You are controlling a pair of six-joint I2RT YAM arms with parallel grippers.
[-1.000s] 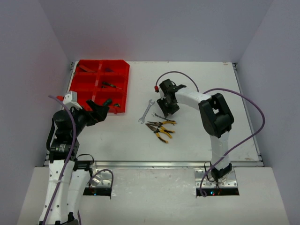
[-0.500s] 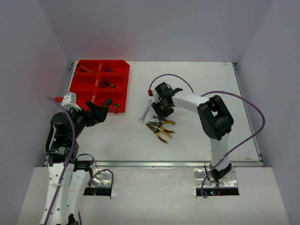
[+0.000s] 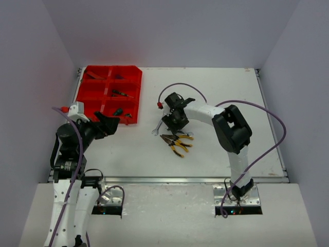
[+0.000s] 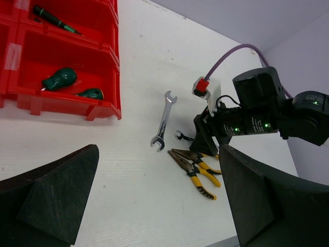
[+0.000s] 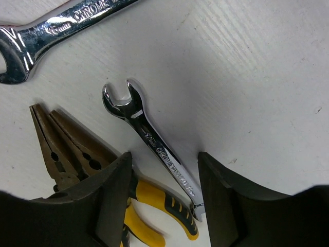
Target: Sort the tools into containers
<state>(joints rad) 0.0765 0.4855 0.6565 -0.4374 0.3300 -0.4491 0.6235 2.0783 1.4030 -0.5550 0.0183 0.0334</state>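
Observation:
My right gripper (image 5: 164, 180) is open and low over the table. Its fingers (image 5: 110, 200) straddle the shaft of a small silver wrench (image 5: 154, 144) without touching it. Yellow-black pliers (image 5: 77, 154) lie just left of that wrench, and a larger silver wrench (image 5: 61, 23) lies beyond. From above, the right gripper (image 3: 174, 122) covers the small wrench, with the pliers (image 3: 175, 141) and the large wrench (image 3: 158, 126) beside it. The red organiser tray (image 3: 91, 92) at the back left holds several tools. My left gripper (image 3: 110, 123) hangs open and empty near the tray's front corner.
In the left wrist view the tray's near compartment (image 4: 61, 100) holds two green-handled tools (image 4: 59, 78), and a slim green screwdriver (image 4: 54, 19) lies one compartment behind. A purple cable (image 3: 180, 85) loops over the right arm. White walls enclose the table.
My right gripper has moved left and slightly nearer, coming down over the small wrench with its jaws a little wider. The left arm has barely shifted.

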